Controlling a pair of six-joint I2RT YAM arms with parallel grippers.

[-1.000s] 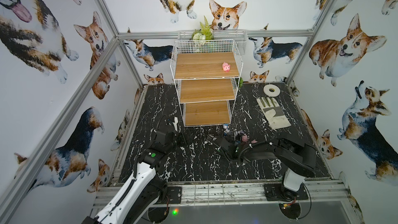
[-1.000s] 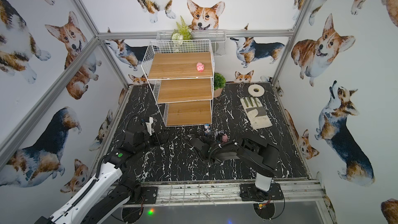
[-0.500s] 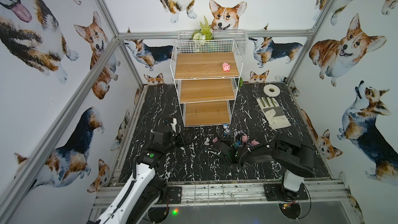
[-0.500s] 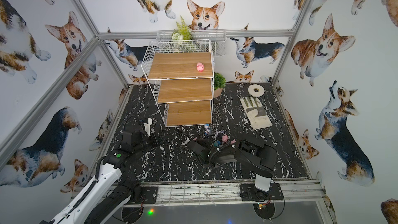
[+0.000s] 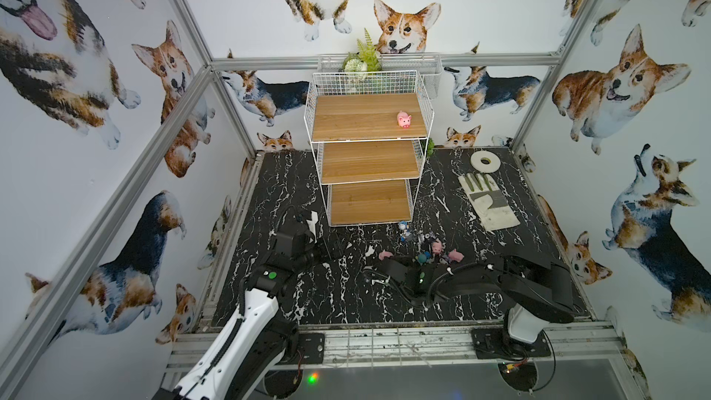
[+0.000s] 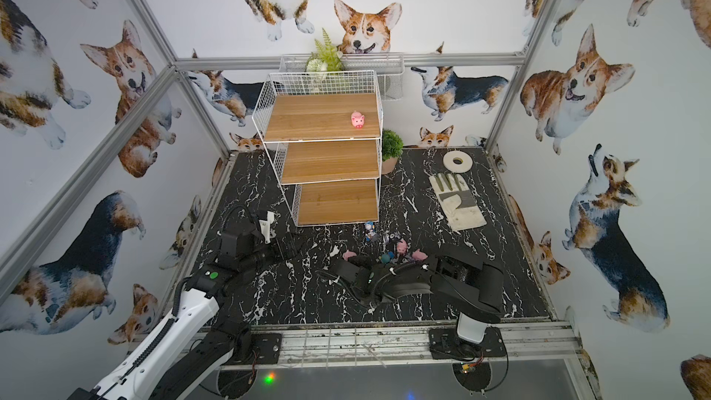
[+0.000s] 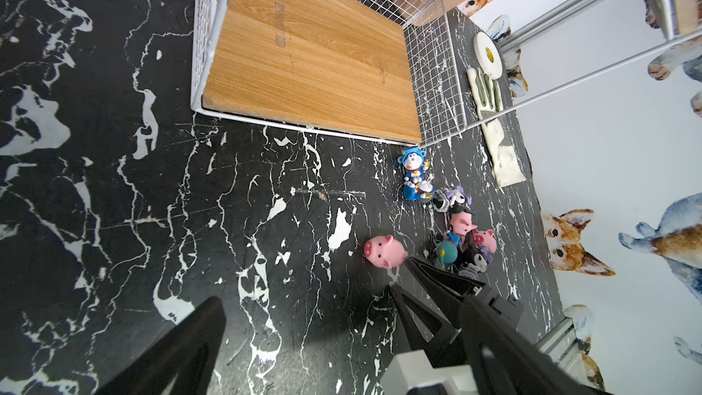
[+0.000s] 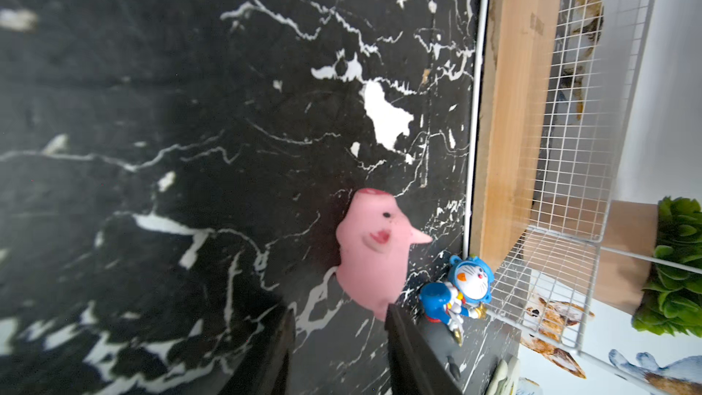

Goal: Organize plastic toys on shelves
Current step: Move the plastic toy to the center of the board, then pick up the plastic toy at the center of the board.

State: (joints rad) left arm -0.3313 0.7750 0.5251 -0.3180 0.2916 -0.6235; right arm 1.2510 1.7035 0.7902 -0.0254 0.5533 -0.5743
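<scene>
Table: black with white veins; two robot arms reach in from its near edge.
Shelves: a tall white wire rack with three stepped wooden boards, standing at the back middle of the table.
Right gripper: low over the table in front of the rack, fingers partly apart with nothing between them.
Left gripper: fingers spread wide and holding nothing, over bare table in front of the rack.
Shelved pig: a pink toy pig, upright on the top board near its right side.
Loose pig: pink, lying on the table just beyond the right gripper's fingertips, close against one tip but not between them.
Toy cluster: two more pink pigs, dark purple-eared figures and a small teal one, huddled on the table just beside the loose pig.
Blue figure: on the table at the front corner of the bottom board.
Glove: white and grey, flat on the table's right side, well apart from the toys.
Tape roll: white, just behind the glove.
</scene>
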